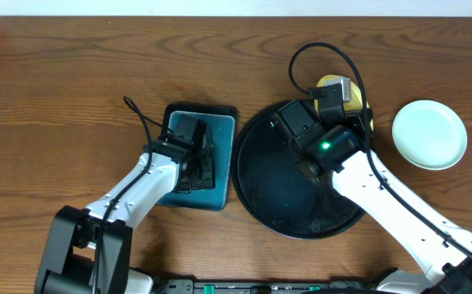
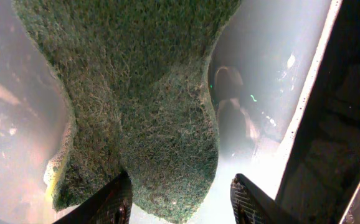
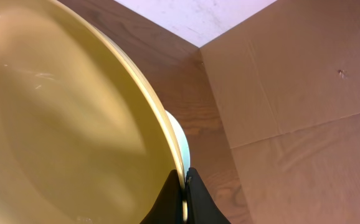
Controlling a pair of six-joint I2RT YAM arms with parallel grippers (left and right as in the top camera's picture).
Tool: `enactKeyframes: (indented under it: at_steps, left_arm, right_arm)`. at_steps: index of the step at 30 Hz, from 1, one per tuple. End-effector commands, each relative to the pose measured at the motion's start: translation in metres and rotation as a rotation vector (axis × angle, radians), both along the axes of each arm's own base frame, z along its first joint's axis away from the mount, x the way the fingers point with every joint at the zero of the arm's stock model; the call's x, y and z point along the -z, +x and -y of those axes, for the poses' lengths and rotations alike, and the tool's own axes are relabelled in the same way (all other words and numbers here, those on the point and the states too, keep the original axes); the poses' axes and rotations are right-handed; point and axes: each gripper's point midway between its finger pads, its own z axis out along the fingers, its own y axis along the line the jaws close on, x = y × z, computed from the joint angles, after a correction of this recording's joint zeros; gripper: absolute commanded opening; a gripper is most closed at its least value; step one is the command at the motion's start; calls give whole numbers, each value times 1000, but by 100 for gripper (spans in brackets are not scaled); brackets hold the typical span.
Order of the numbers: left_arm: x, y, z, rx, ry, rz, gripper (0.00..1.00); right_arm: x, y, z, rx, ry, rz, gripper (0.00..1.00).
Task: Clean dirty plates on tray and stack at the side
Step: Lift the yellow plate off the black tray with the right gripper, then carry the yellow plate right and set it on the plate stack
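A large round glossy black tray (image 1: pixel 269 192) sits at the middle of the brown wood-grain table (image 1: pixel 73 82), and its shiny floor shows beneath the right arm. The right gripper (image 3: pixel 184 186) shows over the tray's far right rim in the overhead view. Its jaws are pressed together on the edge of a small round pale yellow plate (image 3: pixel 61 124), which is held tilted; I cannot tell whether the plate touches the tray. A pale mint-white round plate (image 1: pixel 429 134) lies flat on the table by the right edge, well apart from the black tray.

Just left of the black tray lies a smaller rectangular teal tray (image 1: pixel 221 167). The left gripper (image 2: pixel 180 186) is down inside it. Its jaws stand apart on either side of the near end of a green scouring sponge (image 2: pixel 142 93), which lies on a pale wet-looking surface. I cannot tell whether they press on it.
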Motion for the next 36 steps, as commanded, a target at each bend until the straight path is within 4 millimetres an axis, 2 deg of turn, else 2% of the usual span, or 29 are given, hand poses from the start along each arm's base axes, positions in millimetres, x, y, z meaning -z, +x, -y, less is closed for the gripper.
enactKeyframes:
  at_steps: [1,36]
  left_arm:
    - [8,-7,-5,-2,23,-19,52]
    - [8,-7,-4,-2,22,-16,54]
  right_arm:
    - [-15,-2,1,14,7,69,1]
    - [-16,-1,0,14,18,85,1]
